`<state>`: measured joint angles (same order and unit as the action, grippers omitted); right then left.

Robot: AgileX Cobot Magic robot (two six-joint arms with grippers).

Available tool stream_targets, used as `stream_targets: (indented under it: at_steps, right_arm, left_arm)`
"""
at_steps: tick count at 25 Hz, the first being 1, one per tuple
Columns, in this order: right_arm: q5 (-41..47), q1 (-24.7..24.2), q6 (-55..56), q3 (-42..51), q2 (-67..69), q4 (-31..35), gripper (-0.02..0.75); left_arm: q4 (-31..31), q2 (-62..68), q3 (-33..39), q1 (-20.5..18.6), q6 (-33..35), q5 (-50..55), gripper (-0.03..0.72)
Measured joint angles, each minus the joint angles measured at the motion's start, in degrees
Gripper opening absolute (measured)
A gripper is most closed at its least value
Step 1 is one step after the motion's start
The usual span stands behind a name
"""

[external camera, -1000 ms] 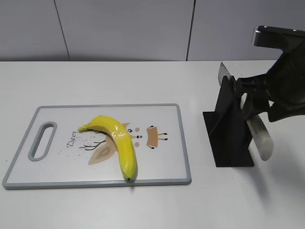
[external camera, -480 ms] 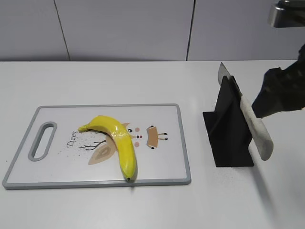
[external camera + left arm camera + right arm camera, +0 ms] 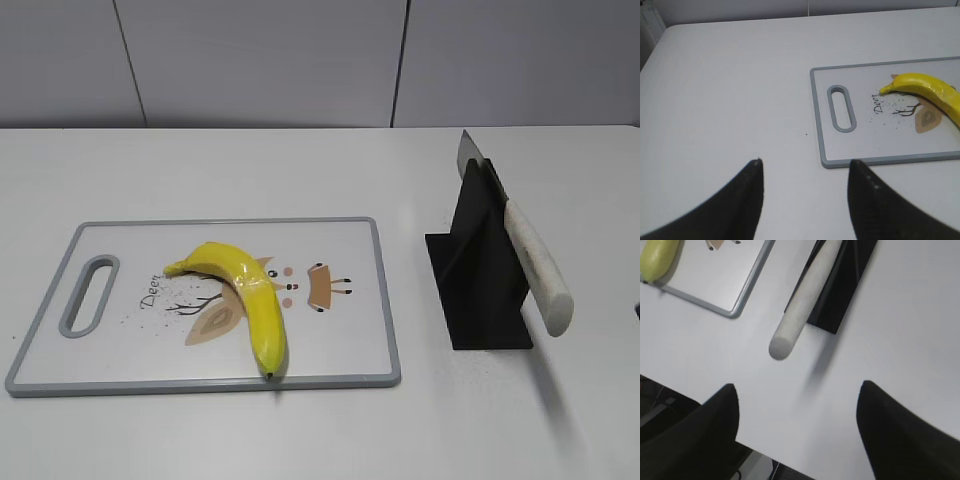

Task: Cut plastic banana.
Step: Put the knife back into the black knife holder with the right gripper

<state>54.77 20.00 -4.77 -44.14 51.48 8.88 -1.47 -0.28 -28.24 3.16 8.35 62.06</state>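
Note:
The plastic banana [image 3: 246, 296] is glossy yellow and lies whole on the white cutting board [image 3: 340, 350] with a grey rim and a deer print. It also shows in the left wrist view [image 3: 932, 92] and its tip shows in the right wrist view [image 3: 657, 257]. A knife with a white handle [image 3: 538, 270] rests slanted in a black stand [image 3: 478, 275]; the handle shows in the right wrist view [image 3: 805, 302]. My left gripper [image 3: 805, 167] is open and empty over bare table, left of the board. My right gripper [image 3: 797, 390] is open and empty, near the table's front edge, short of the knife handle. Neither gripper shows in the exterior view.
The white table [image 3: 300, 170] carries only the board and the knife stand. The board has a handle slot [image 3: 88, 295] at its left end. A grey wall panel stands behind the table. The table's front edge shows in the right wrist view [image 3: 755, 447].
My right arm was by the knife handle a second ago. It has drawn back to the right and out of the exterior view. The knife stays in its stand. The banana has not moved.

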Motion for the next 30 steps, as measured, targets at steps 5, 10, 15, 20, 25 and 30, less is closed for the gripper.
stream_targets:
  at_steps: [5, 10, 15, 20, 25, 30]
  right_arm:
    - [-0.4, 0.0, -0.5, 9.6, -11.8, 0.0, 0.579]
    - [-0.5, 0.0, -1.9, 13.9, -24.8, 0.0, 0.580]
    - [-0.5, 0.0, -2.1, 14.0, -34.3, 0.0, 0.577]
    - [2.0, 0.0, -2.1, 14.1, -38.8, 0.0, 0.547]
    - [5.4, 0.0, -2.1, 15.4, -40.2, 0.0, 0.517]
    - [5.5, 0.0, -2.1, 15.5, -41.8, 0.0, 0.508]
  left_arm:
    - [0.0, 0.0, 0.0, 0.0, 0.0, 0.0, 0.523]
    - [0.0, 0.0, 0.0, 0.0, 0.0, 0.0, 0.523]
    - [0.0, 0.0, 0.0, 0.0, 0.0, 0.0, 0.523]
    - [0.0, 0.0, 0.0, 0.0, 0.0, 0.0, 0.523]
    - [0.0, 0.0, 0.0, 0.0, 0.0, 0.0, 0.523]
    - [0.0, 0.0, 0.0, 0.0, 0.0, 0.0, 0.523]
